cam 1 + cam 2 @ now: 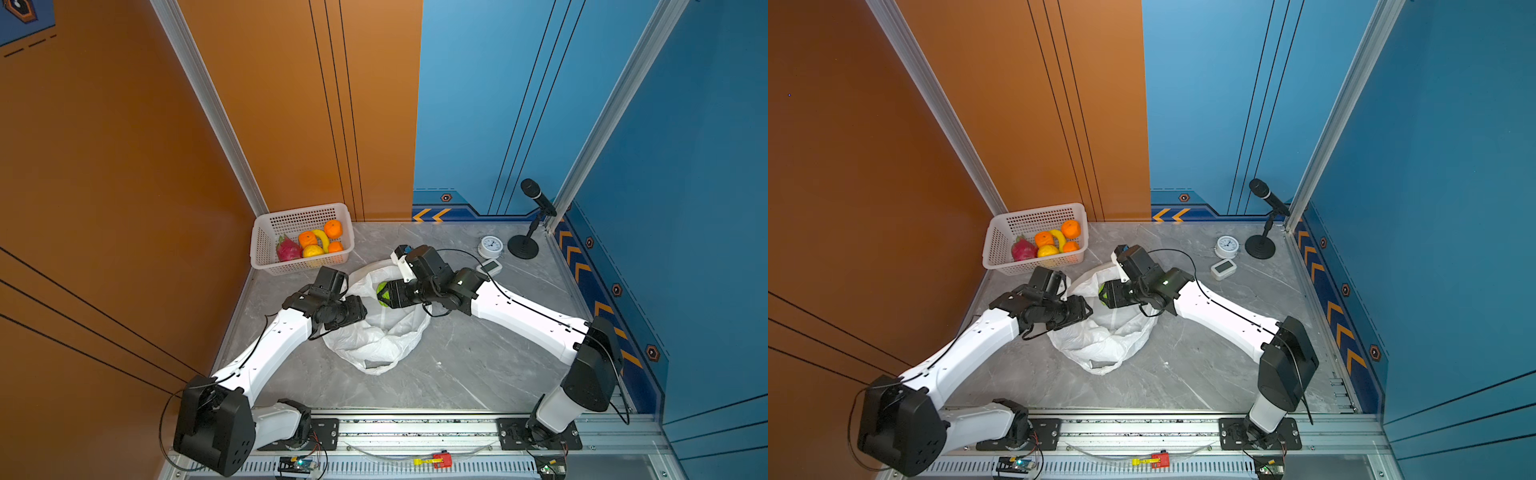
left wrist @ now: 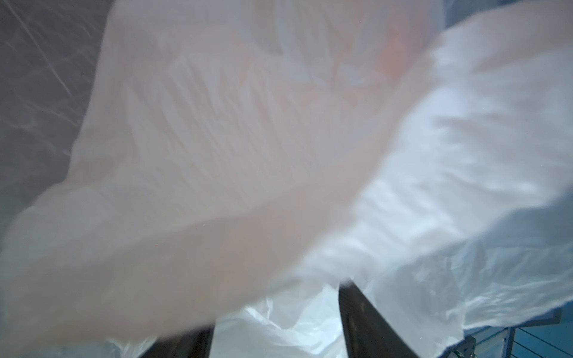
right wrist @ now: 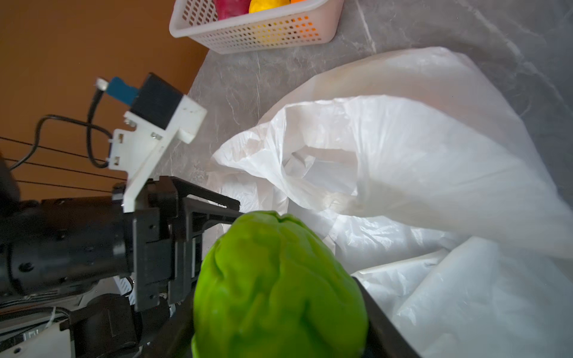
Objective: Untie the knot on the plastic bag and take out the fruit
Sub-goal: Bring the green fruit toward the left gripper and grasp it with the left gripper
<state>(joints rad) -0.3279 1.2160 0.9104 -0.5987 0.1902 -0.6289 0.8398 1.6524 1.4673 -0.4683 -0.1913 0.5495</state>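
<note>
R gripper [image 1: 383,293]: we grip 1 green fruit [image 3: 279,279], long axis along the fingers, just over the plastic bag [image 1: 374,345]. Basket [image 1: 266,253] sits ahead, nearer L gripper [image 2: 273,313], jaws apart under bag film.

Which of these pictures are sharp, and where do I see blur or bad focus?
Left wrist view: the bag fills the frame close to the lens, mostly smeared and out of focus, with a pinkish tint. Right wrist view: the green fruit is slightly soft, the basket clearer. Both top views: sharp and evenly lit.
</note>
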